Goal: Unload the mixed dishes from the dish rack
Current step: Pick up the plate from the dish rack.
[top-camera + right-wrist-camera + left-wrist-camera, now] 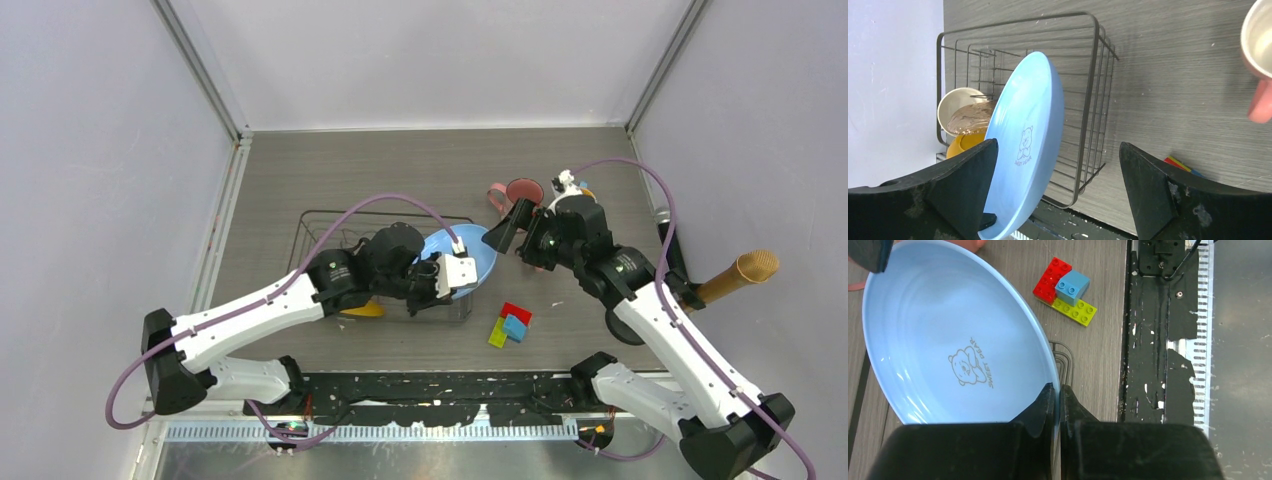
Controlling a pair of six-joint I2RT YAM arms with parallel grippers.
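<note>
My left gripper (450, 278) (1058, 390) is shut on the rim of the light blue plate (480, 252) (948, 330), which is tilted on edge at the right end of the dish rack (318, 222). The right wrist view shows the plate (1028, 120) in front of the dark wire rack (1093, 75). The cream bowl (954, 99) and the yellow dark-patterned plate (970, 119) are inside the rack. My right gripper (520, 243) (1060, 185) is open and empty just right of the plate. A pink mug (520, 192) stands behind it.
Red, blue and green blocks (512, 325) (1065, 290) lie on the table right of the rack. A mug with a pink handle (1259, 45) is at the right wrist view's top right. A brown tube (740, 275) sticks out at the far right.
</note>
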